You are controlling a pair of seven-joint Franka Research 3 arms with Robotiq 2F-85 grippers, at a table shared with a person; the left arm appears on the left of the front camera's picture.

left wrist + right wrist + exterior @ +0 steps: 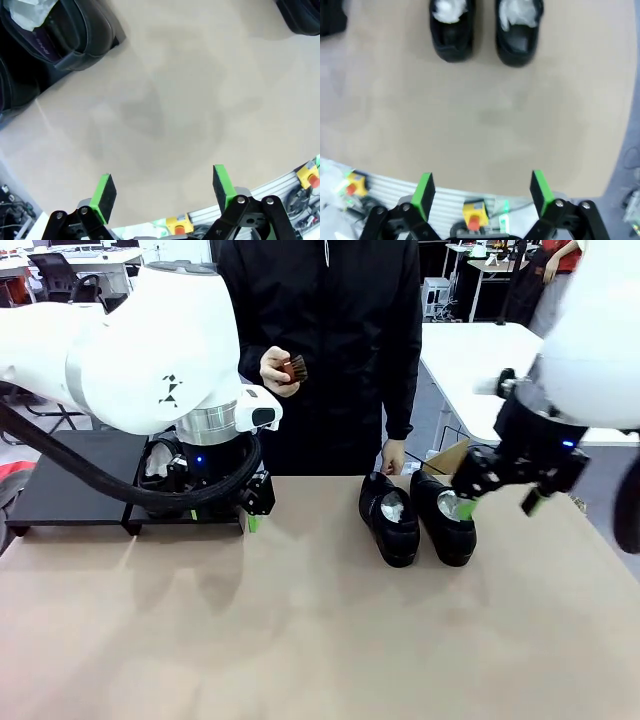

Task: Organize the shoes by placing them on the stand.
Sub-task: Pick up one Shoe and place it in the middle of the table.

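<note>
Left arm: a bulky white arm comes in from the left and bends down over the near edge of the stand (60, 485), its wrist pointing down at the counter (300, 640).
Left gripper (164, 192): the fingers are spread apart with nothing between the green pads (105, 196). It hangs over bare counter just in front of the stand.
Right arm: it reaches in from the right with the wrist tilted toward the middle, over the far right part of the counter.
Right gripper (500, 495): the fingers are spread wide and hold nothing. It is in the air near the right-hand shoe (447, 525), and its own wrist view shows it apart from both shoes on the counter.
Shoes on the counter: the right-hand shoe and the left-hand shoe (390, 520) stand side by side and close together. Their toes point away from the robot. They are right of the middle, near the far edge, well apart from the stand.
Look of the shoes: glossy black, low-cut, with rounded toes and white paper stuffing in the openings.
Shoe on the stand (75, 35): it sits at the platform's edge with paper inside. Another dark shoe beside it is partly cut off by the frame.
Stand: low, flat and matte black, at the far left of the counter, with a seam between its two sections.
Person: the person stands at the far side in a dark jacket. One raised hand (278, 370) holds a small reddish-brown brush (294, 368). The lowered hand (393, 456) hangs just behind the left-hand shoe.
</note>
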